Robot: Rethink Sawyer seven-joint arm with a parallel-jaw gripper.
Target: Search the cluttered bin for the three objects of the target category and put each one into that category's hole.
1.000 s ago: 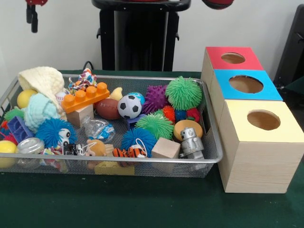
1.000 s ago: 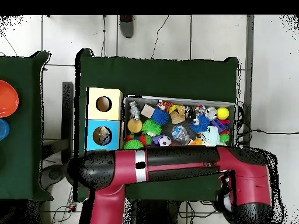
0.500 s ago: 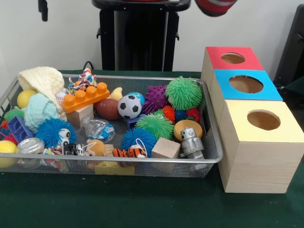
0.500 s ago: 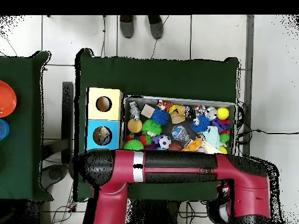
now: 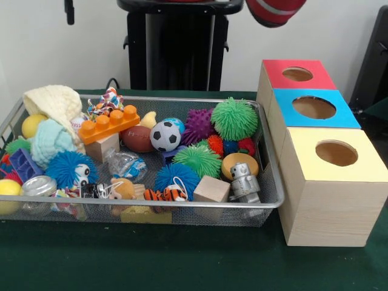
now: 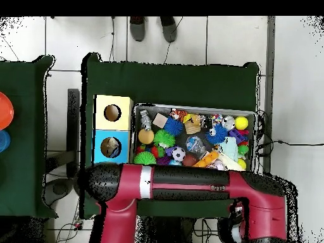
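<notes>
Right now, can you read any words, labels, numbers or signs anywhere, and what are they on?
None can be read.
The boxes, red, blue and yellow, show only coloured tops with holes, no labels.
The football has white lace marks, not letters.
The plastic packet in the bin may carry print; too blurred to tell.

Green-clothed surface (image 5: 182, 267) underneath it all. White tiled floor (image 6: 190, 38) around it, cables trailing across. Pair of shoes (image 6: 150, 26) poking in at the top edge of the overhead view. Second green surface (image 6: 25, 145) off left, with an orange dish (image 6: 7, 107) and a blue one (image 6: 3, 139).
</notes>
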